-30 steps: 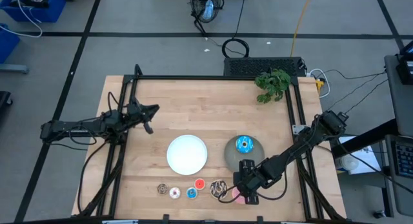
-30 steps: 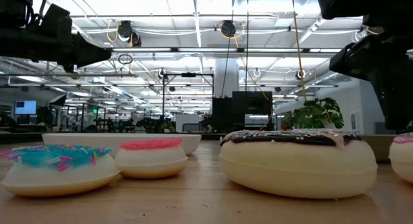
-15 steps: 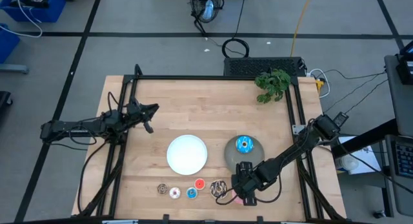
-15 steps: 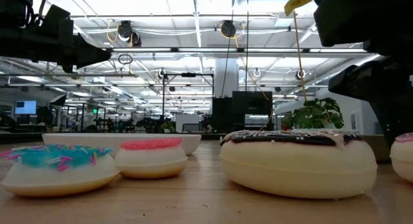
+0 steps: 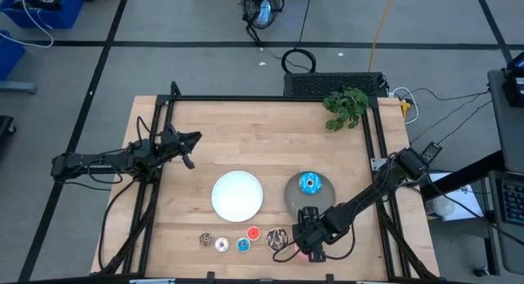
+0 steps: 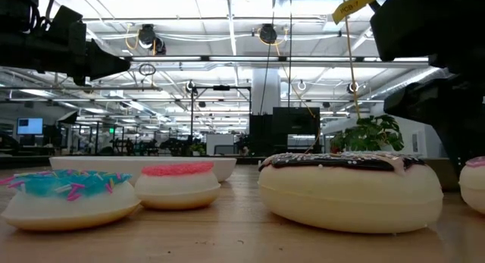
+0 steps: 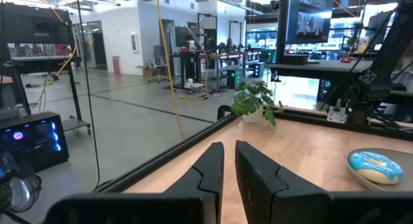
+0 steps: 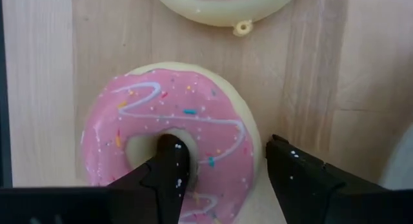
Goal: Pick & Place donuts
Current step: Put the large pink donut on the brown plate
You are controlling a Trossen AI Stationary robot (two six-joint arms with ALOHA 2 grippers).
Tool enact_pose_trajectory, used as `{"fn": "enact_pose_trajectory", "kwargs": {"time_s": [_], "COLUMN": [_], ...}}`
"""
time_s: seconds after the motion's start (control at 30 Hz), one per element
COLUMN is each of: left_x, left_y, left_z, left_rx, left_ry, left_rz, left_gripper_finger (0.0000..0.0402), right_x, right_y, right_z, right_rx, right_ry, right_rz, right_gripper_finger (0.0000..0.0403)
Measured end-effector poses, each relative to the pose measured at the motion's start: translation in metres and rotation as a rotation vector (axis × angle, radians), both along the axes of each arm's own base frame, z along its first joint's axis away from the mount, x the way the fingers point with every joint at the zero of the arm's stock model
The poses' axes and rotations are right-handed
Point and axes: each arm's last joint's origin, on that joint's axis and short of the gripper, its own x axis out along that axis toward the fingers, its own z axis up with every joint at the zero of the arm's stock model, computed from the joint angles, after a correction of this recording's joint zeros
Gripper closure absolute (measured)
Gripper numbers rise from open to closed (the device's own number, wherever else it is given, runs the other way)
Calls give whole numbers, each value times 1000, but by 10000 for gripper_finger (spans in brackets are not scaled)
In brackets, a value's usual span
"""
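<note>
Right gripper (image 8: 222, 175) half open over pink donut (image 8: 171, 130), table's 5 o'clock edge; one finger in hole, other outside rim. Risk: shallow grip, donut slips. Left gripper (image 7: 229, 169) narrow, idle at 9 o'clock.

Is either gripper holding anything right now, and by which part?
Nothing is held. The right gripper is open astride the pink donut's ring: one finger in its hole, one outside. The left gripper is shut, empty.

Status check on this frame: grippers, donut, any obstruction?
Right gripper open, one finger in pink donut hole, one outside. Left gripper shut, parked at table's left. Dark sprinkled donut close by.
</note>
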Motion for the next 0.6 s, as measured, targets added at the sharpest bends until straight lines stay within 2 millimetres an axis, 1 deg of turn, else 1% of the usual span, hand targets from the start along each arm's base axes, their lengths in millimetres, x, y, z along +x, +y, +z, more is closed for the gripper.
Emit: {"fn": "enact_pose_trajectory", "kwargs": {"time_s": [0.07,0.13,0.2,0.3,0.4,0.43,0.47,0.6], "left_x": [0,0,0,0,0,0,0,0], "left_y": [0,0,0,0,0,0,0,0], "left_z": [0,0,0,0,0,0,0,0], "left_rx": [0,0,0,0,0,0,0,0], "left_ry": [0,0,0,0,0,-1,-1,-1], "left_rz": [0,0,0,1,2,2,2,2], "left_gripper_finger": [357,357,357,357,357,357,357,357], "right_x": [0,0,-1,-1,3,4,5,11], "right_y": [0,0,-1,-1,0,1,1,4], "right_z": [-1,-1,4,12,31,40,47,76], "right_rx": [5,9,14,32,64,74,77,68], "right_ry": [13,15,6,-2,-38,-57,-68,-61], "right_rz": [3,-1,-1,-11,-7,1,10,-7], "right_gripper_finger": [215,233,261,315,374,386,391,386]}}
